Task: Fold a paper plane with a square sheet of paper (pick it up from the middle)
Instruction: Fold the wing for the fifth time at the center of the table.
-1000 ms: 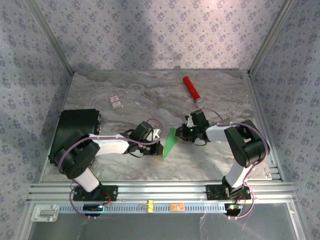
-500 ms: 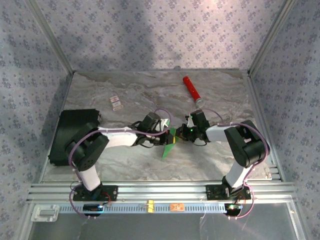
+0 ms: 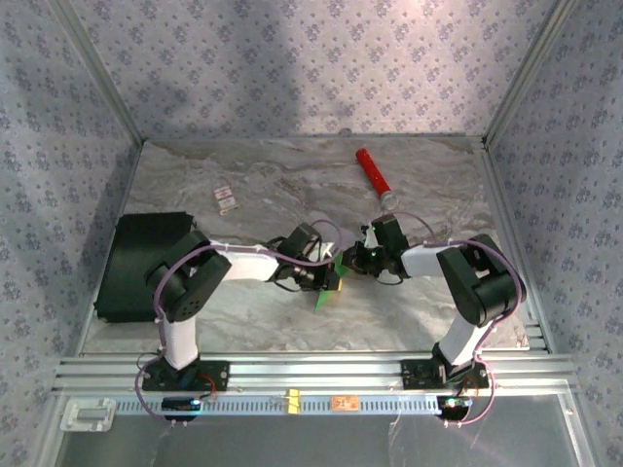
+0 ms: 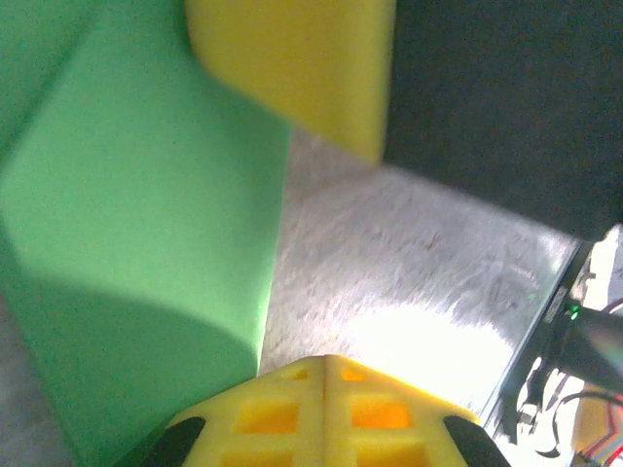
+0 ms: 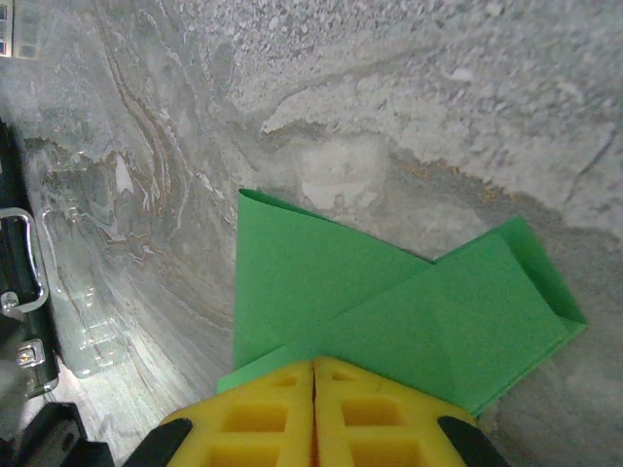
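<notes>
At the left edge of the table (image 3: 448, 311) we see a black box (image 3: 146, 263), with a small card (image 3: 226, 199) well apart behind it and bare marble between them. Toward the middle, the left gripper (image 3: 334, 277) is clenched. In its wrist view the pads meet along a seam, and the paper (image 3: 326, 292) stands just beside them. We cannot tell whether its edge is caught there. The paper is at table centre between the two grippers, its lower point reaching toward the near rail. The right gripper (image 3: 350, 261) is clenched on the paper. In its wrist view the green sheet fans out from under the closed pads, with one flap folded over along a slanted crease and a sharp corner off to the right. The two grippers nearly touch. Behind them to the right a red cylinder (image 3: 373, 173) lies well apart. Open marble runs in front of the paper and along the right edge.
</notes>
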`<action>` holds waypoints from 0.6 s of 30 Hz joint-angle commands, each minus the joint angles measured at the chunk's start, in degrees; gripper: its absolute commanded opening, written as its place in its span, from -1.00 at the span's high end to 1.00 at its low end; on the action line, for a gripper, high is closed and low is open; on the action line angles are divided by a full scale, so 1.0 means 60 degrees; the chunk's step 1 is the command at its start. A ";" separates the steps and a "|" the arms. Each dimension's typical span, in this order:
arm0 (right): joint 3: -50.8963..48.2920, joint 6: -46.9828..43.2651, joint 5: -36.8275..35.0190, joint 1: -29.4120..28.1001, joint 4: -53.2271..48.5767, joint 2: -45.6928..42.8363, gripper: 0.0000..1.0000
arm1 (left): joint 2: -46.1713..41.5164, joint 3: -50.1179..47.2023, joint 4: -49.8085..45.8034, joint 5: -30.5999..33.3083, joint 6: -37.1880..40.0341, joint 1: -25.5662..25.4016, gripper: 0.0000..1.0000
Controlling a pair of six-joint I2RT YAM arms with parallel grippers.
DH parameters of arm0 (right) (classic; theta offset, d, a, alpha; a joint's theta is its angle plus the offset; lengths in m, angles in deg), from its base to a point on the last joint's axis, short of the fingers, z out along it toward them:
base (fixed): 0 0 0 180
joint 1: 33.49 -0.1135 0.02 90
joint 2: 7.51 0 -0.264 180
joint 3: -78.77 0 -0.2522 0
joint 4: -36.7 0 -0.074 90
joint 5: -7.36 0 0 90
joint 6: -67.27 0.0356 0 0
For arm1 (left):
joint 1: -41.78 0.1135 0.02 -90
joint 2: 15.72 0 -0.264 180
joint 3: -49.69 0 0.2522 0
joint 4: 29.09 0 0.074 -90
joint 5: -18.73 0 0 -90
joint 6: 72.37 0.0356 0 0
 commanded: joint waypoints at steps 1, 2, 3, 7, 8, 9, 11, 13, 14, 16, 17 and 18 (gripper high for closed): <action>-0.0379 -0.0162 -0.0906 0.0188 -0.0959 0.0212 0.82 | 0.0020 -0.0107 -0.1021 -0.0058 0.0800 -0.0129 1.00; -0.0386 -0.0161 -0.0913 0.0186 -0.0951 0.0206 0.82 | -0.0015 -0.0147 -0.1147 -0.0070 0.0897 -0.0115 1.00; -0.0415 -0.0158 -0.0927 0.0186 -0.0959 0.0191 0.82 | -0.0079 -0.0210 -0.1238 -0.0121 0.0985 -0.0131 1.00; -0.0417 -0.0157 -0.0950 0.0205 -0.0938 0.0164 0.82 | -0.0387 -0.0570 -0.1310 -0.0258 0.1095 -0.0184 0.99; -0.0416 -0.0157 -0.0946 0.0201 -0.0938 0.0172 0.82 | -0.0454 -0.0658 -0.1271 -0.0289 0.1077 -0.0176 0.98; -0.0419 -0.0155 -0.0942 0.0200 -0.0947 0.0178 0.82 | -0.0537 -0.0788 -0.1214 -0.0292 0.1043 -0.0178 0.98; -0.0412 -0.0145 -0.0935 0.0208 -0.0931 0.0176 0.82 | -0.0666 -0.1052 -0.1029 -0.0286 0.0941 -0.0178 0.98; -0.0376 -0.0132 -0.0906 0.0203 -0.0949 0.0182 0.82 | -0.0797 -0.1314 -0.0829 -0.0285 0.0807 -0.0185 0.98; -0.0372 -0.0133 -0.0906 0.0200 -0.0960 0.0181 0.82 | -0.0867 -0.1431 -0.0741 -0.0294 0.0749 -0.0190 0.97; -0.0362 -0.0147 -0.0891 0.0208 -0.0975 0.0171 0.82 | -0.1140 -0.1673 -0.0552 -0.0213 0.0609 -0.0187 0.98; -0.0361 -0.0130 -0.0880 0.0196 -0.0988 0.0153 0.82 | -0.1307 -0.1756 -0.0443 -0.0195 0.0541 -0.0174 0.97; -0.0359 -0.0135 -0.0880 0.0212 -0.0982 0.0147 0.82 | -0.1535 -0.1821 -0.0353 -0.0115 0.0506 -0.0181 0.98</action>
